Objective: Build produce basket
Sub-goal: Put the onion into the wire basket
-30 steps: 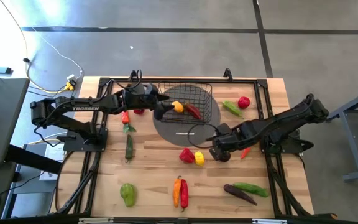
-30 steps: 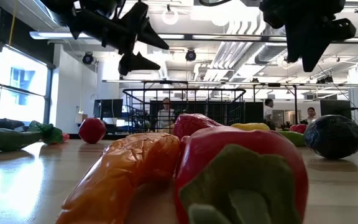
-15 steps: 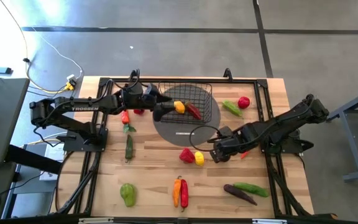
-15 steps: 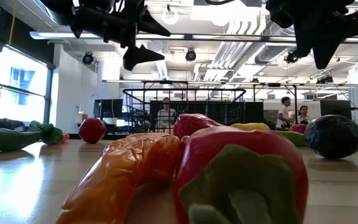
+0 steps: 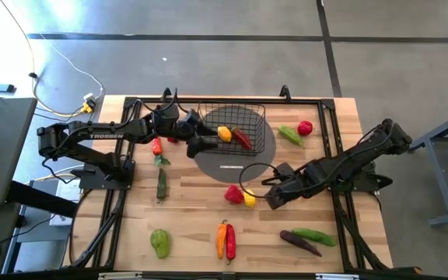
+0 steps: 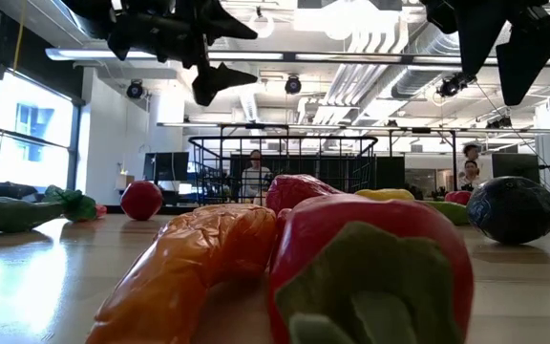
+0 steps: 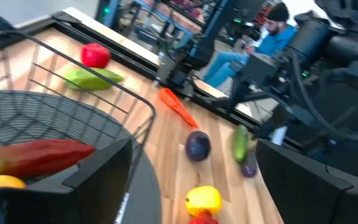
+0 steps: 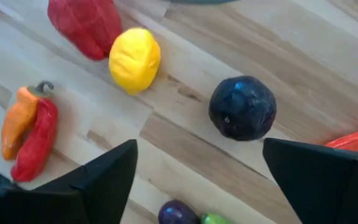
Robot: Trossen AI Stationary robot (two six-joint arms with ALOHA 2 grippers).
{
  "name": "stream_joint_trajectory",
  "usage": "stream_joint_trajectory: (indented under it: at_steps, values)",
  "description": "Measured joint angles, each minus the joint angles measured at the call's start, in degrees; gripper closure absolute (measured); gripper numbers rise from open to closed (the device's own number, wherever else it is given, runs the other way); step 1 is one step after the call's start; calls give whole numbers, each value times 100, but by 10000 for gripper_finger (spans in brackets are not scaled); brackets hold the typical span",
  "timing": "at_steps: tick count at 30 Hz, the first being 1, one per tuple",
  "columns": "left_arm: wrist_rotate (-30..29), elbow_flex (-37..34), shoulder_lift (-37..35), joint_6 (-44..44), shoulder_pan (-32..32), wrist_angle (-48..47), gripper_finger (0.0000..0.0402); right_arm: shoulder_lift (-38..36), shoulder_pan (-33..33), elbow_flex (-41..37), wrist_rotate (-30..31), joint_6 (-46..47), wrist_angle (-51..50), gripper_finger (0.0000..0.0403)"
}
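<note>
We are mid-fill: basket (image 5: 236, 128) sitting upper centre of high view, lemon and red pepper inside. Right gripper (image 8: 194, 180) hovering fingers apart, empty, above dark round eggplant (image 8: 242, 107). Left gripper (image 5: 201, 142) turning, fingers apart, beside basket. Next, likely: lowering, closing on eggplant.

Open wood at the table's near middle, between the green pear (image 5: 159, 242) on the left and the orange-red pepper pair (image 5: 225, 239). Clear strip along the far edge, left of the basket (image 5: 235, 129). Basket mouth partly blocked by the left gripper (image 5: 197, 144) at its left rim, jaws apart. Inside, lemon (image 5: 224, 134) and red pepper (image 5: 242, 138) filling the middle. Right gripper (image 5: 271, 196) well above the wood, jaws wide, hemmed by a yellow lemon (image 8: 134, 59), a red pepper (image 8: 86, 25) and a dark round fruit (image 8: 242, 107). Cucumber (image 5: 161, 183) lying lengthwise on the left side.
</note>
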Motion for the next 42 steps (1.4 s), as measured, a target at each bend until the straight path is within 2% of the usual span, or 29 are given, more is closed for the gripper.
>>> stream_joint_trajectory:
  at_steps: [4,10,24,42]
  values:
    - [280,0,0,-97,-51,-2,69,9,45,0,51,-32,-15,50]
    - [344,0,0,-101,-308,-2,69,308,7,0,50,-29,-117,47]
    - [341,0,0,-270,-758,1,69,1132,-426,0,-284,908,-463,47]
    - [346,0,0,-294,-791,0,69,2002,-687,-1,-619,996,-320,48]
